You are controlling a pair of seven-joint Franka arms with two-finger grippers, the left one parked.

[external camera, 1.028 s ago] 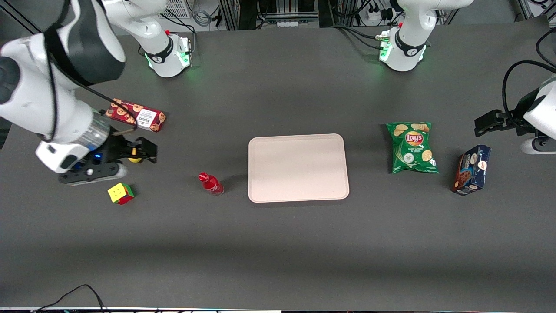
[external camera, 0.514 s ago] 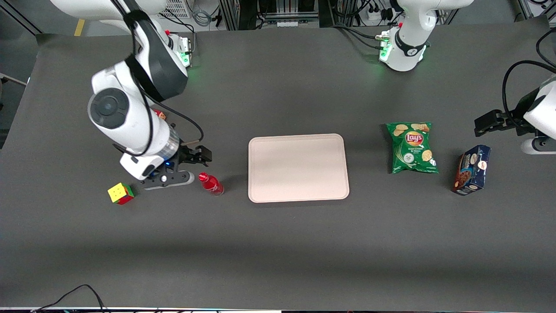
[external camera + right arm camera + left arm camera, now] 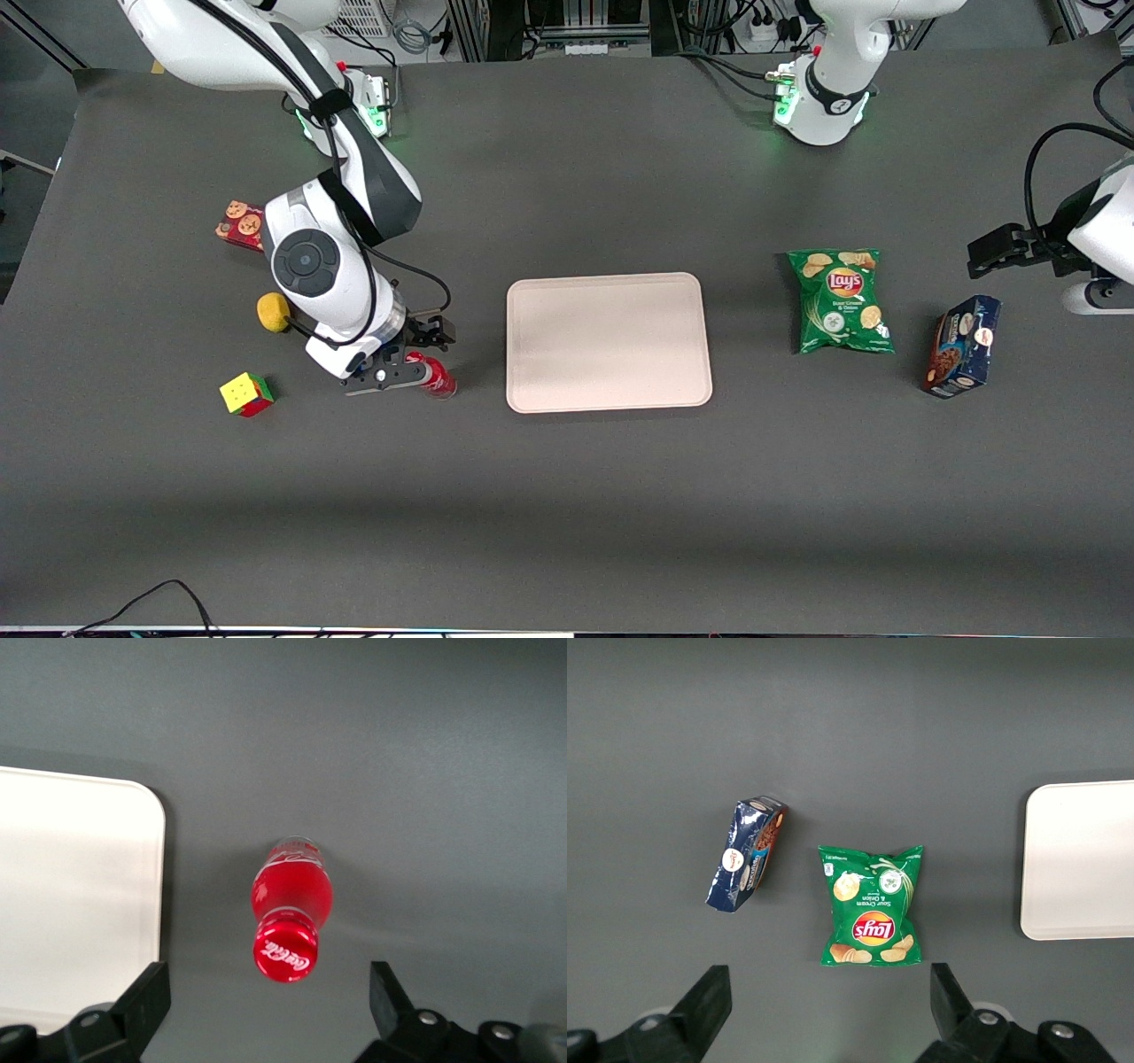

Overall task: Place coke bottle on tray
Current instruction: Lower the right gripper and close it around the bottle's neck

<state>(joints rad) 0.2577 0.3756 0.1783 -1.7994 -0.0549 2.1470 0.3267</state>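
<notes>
The coke bottle (image 3: pixel 440 380) is a small red bottle standing upright on the dark table, close beside the tray (image 3: pixel 609 341), toward the working arm's end. In the front view my gripper (image 3: pixel 423 351) hovers right over it and hides its top. In the right wrist view the bottle (image 3: pixel 291 899) stands with its red cap between my two spread black fingers (image 3: pixel 146 999). My gripper (image 3: pixel 268 1001) is open, empty and not touching it. The pale tray (image 3: pixel 75 895) lies flat beside the bottle with nothing on it.
A red cookie box (image 3: pixel 239 226), a yellow ball (image 3: pixel 273 312) and a colour cube (image 3: pixel 246 394) lie toward the working arm's end. A green chips bag (image 3: pixel 840 301) and a blue cookie box (image 3: pixel 961 346) lie toward the parked arm's end, as the left wrist view also shows.
My arm has swung from the working arm's end of the table toward the tray and now sits over the bottle. The yellow ball has come into view. The bottle has not moved.
</notes>
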